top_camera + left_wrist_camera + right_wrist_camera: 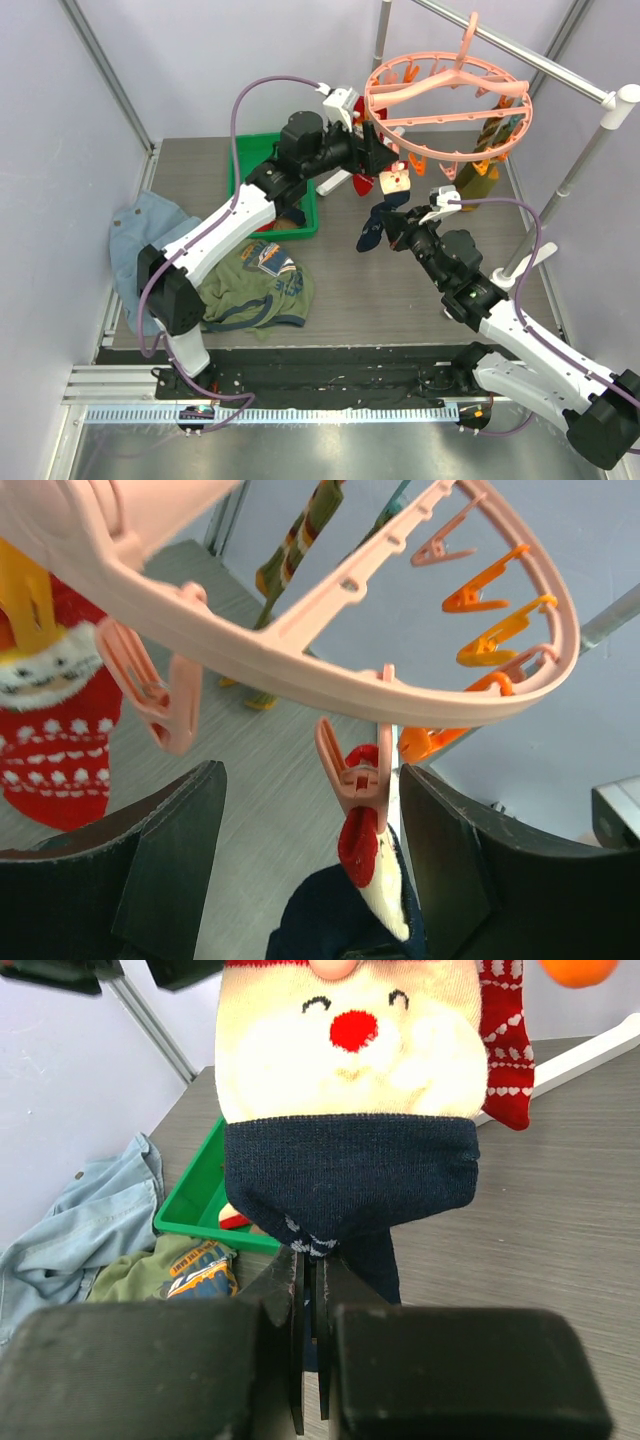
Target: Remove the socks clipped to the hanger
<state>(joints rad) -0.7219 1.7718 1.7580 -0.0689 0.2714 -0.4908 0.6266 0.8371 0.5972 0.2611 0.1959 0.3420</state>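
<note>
The salmon-pink hanger (450, 100) hangs from the rail at the back right. On a pink clip (360, 775) hangs a Santa-face sock (350, 1050), cream on top and navy below. My left gripper (310, 810) stands open with that clip between its fingers (470, 870), nearer the right one, at the ring's near-left edge (378, 150). My right gripper (313, 1260) is shut on the sock's navy part below the face. A red patterned sock (55, 750) hangs to the left. Olive-striped socks (480, 165) hang on the far side.
The white-and-grey rail stand (560, 70) crosses the back right, its post near my right arm. A green bin (250, 170) sits at the back left, with an olive T-shirt (255, 285) and a pale denim garment (140, 225) on the table in front of it.
</note>
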